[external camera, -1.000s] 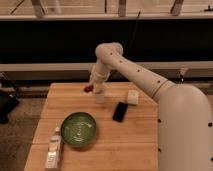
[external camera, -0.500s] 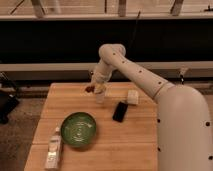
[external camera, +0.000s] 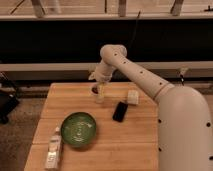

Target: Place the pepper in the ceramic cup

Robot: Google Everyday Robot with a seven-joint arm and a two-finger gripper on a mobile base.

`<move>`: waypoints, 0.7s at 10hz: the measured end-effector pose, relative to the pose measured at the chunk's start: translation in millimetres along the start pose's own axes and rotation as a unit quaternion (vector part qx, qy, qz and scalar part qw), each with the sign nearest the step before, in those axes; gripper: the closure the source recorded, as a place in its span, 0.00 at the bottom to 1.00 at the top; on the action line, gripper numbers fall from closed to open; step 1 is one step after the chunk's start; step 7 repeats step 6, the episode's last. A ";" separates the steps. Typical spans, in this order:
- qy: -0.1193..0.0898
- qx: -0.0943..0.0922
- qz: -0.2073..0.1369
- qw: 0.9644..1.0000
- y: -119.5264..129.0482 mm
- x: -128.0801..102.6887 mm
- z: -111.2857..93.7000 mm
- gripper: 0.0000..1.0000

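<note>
The ceramic cup (external camera: 100, 96) is a small pale tumbler standing at the back middle of the wooden table (external camera: 145, 135). My gripper (external camera: 98, 86) reaches down from the arm's elbow and sits right over the cup's rim. It is open above the pepper (external camera: 95, 89), a small dark red shape at the gripper's tip. The pepper sits at the left edge of the cup's mouth. I cannot tell whether it is touching the rim.
A green bowl (external camera: 78, 129) sits front left, with a clear bottle (external camera: 53, 149) lying left of it near the front edge. A black phone (external camera: 119, 111) lies right of the cup, and a small white block (external camera: 133, 96) is behind the phone.
The gripper has opened wider and let go of the pepper at the cup's mouth. Everything on the table has stayed put.
</note>
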 end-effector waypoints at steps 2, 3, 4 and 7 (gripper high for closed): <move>0.020 0.011 -0.004 1.000 3.2 13.7 -13.2 0.20; 0.027 0.015 -0.004 1.000 5.1 23.1 -20.4 0.24; 0.025 0.013 -0.002 1.000 9.1 30.1 -23.3 0.33; 0.022 0.010 -0.001 1.000 10.8 30.0 -21.2 0.49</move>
